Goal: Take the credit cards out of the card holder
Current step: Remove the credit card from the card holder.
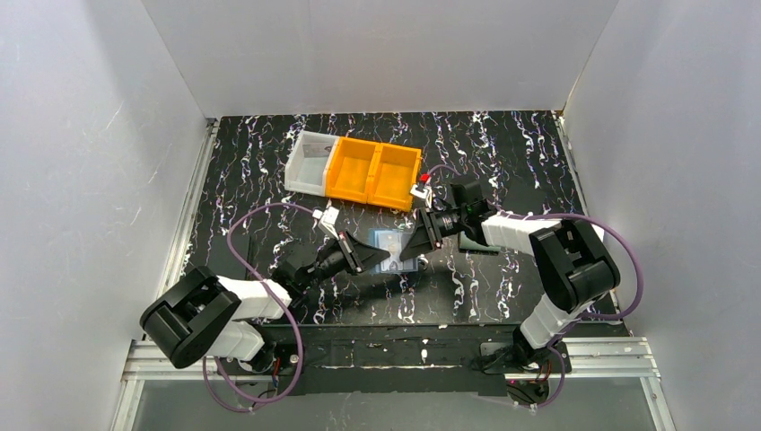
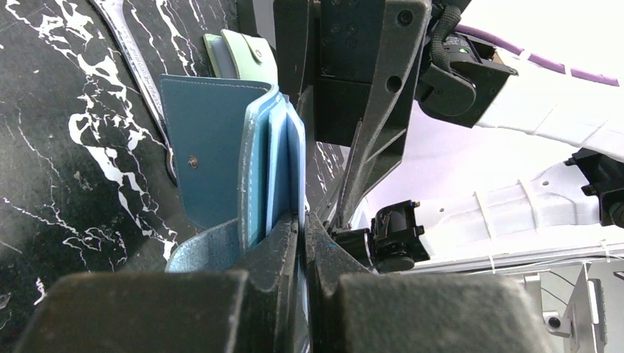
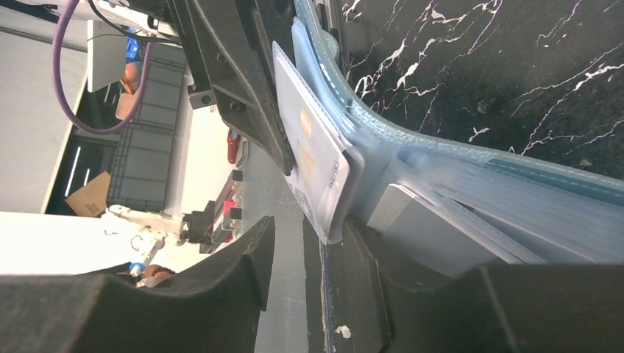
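Note:
The blue card holder (image 1: 395,244) is held open above the table between my two arms. In the left wrist view its dark blue cover (image 2: 213,147) and light blue leaves stand upright, and my left gripper (image 2: 303,220) is shut on one leaf. In the right wrist view a pale grey credit card (image 3: 313,158) sticks out of a clear pocket. My right gripper (image 3: 309,235) is open around the card's lower corner, which lies against one finger, with a gap to the other. A second pale card (image 3: 419,220) sits in a pocket of the holder (image 3: 530,198).
A grey-green snap wallet (image 2: 249,50) lies on the table behind the holder. Two orange bins (image 1: 372,172) and a white bin (image 1: 310,162) stand at the back. White walls enclose the black marbled table (image 1: 502,153).

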Robot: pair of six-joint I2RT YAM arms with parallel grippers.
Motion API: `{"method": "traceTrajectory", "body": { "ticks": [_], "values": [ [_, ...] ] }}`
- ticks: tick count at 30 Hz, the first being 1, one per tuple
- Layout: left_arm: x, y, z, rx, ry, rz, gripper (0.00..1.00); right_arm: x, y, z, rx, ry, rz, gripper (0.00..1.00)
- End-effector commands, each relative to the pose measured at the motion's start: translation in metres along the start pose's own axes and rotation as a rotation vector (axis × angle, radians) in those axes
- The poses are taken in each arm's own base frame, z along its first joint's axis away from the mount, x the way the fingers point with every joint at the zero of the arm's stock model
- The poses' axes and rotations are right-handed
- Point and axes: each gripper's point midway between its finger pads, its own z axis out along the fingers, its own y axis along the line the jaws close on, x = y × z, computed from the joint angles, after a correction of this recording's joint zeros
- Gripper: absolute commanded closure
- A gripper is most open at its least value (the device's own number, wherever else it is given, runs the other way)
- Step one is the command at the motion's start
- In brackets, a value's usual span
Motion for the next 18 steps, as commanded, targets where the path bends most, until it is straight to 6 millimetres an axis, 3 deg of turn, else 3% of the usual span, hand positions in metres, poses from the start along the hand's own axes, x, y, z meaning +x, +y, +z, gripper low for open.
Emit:
{"method": "traceTrajectory", "body": {
  "ticks": [1,6,11,14,18],
  "values": [
    [-0.013,-0.052,0.012,0.187,-0.011,0.04,1.0,-0.008,0.011,0.001,-0.056,0.011,-0.043,0.54],
    [-0.007,-0.04,0.02,0.145,-0.004,0.018,1.0,-0.011,0.017,-0.002,-0.062,0.006,-0.068,0.67],
    [-0.005,-0.024,0.018,0.085,-0.013,0.014,1.0,-0.012,0.011,-0.007,-0.053,0.003,-0.055,0.82],
    [0.001,-0.014,0.017,0.048,0.004,0.005,1.0,-0.01,0.008,-0.008,-0.054,0.015,-0.061,0.96],
    [0.002,-0.01,0.01,0.032,-0.007,0.002,0.93,-0.009,0.003,-0.01,-0.041,0.021,-0.059,0.99]
  ]
}}
